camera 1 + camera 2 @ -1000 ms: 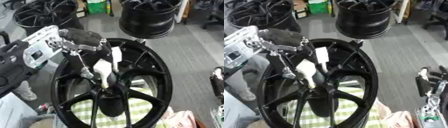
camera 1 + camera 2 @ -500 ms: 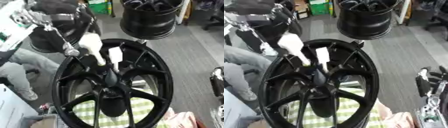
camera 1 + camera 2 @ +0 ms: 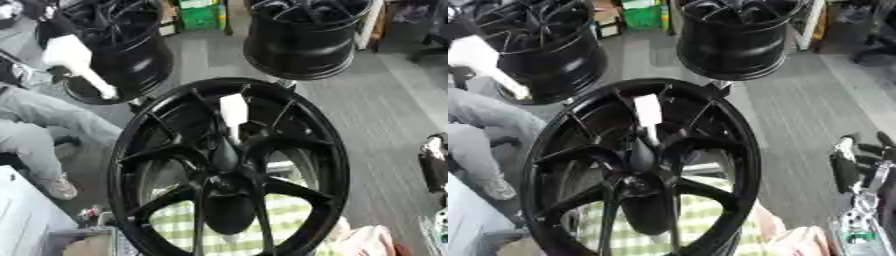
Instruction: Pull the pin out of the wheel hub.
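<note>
A big black wheel hub lies in front of me on a green checked cloth. One white pin stands in it, just above the centre. A second white pin hangs in the air at the upper left, clear of the hub, over another wheel. My left hand holds its upper end and is mostly cut off by the view's corner. My right hand rests at the lower right edge, fingers up and relaxed, holding nothing.
Two more black wheels stand behind: one at the back left, one at the back centre. A person's grey trouser legs lie along the left side. A green box sits at the far edge. Grey floor stretches to the right.
My left hand has carried one white pin up and to the left, away from the hub and nearly out of view. The other white pin stays in the hub. The right hand has not moved.
</note>
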Tool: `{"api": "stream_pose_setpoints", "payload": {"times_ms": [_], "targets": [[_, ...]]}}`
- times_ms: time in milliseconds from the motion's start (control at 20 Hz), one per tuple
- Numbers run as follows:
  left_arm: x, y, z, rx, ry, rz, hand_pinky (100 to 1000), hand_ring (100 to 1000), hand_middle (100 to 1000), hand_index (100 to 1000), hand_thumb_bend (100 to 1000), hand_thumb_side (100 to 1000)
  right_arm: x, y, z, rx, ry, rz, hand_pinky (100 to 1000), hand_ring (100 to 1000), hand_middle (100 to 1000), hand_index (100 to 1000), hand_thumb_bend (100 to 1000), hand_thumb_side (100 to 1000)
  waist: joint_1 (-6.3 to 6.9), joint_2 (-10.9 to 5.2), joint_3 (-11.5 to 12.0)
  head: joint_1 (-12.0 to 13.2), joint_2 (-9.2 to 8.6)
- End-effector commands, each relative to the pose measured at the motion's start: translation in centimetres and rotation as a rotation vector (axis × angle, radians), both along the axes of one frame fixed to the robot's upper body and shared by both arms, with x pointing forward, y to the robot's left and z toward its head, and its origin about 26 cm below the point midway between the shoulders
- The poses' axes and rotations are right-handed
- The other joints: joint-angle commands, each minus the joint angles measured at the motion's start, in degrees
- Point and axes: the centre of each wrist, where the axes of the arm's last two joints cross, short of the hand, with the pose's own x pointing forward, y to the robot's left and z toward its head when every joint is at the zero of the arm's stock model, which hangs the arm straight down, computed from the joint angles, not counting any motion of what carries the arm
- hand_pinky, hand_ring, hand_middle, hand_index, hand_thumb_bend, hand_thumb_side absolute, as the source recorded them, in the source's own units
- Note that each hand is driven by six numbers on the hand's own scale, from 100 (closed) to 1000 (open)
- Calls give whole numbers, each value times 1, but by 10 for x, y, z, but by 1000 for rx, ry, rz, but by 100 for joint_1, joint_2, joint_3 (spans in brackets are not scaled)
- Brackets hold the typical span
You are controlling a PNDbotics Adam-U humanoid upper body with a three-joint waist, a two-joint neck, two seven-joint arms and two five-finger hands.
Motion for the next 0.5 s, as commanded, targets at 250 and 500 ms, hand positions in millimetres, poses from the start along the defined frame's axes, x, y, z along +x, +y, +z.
{"api": "stream_pose_setpoints", "payload": {"times_ms": [250,500], "targets": [[-13,96,-51,358,187,76,705,650,701,845,347,319,0,-2,4,2,-15,-9,574,599,635,902,100,558,-52,-52,9,-7,-15],[-26,118,-108,309,122,332,807,789,852,919,398,412,0,-1,4,10,-17,-11,574,598,635,902,100,557,-115,-22,-37,2,-15]]}}
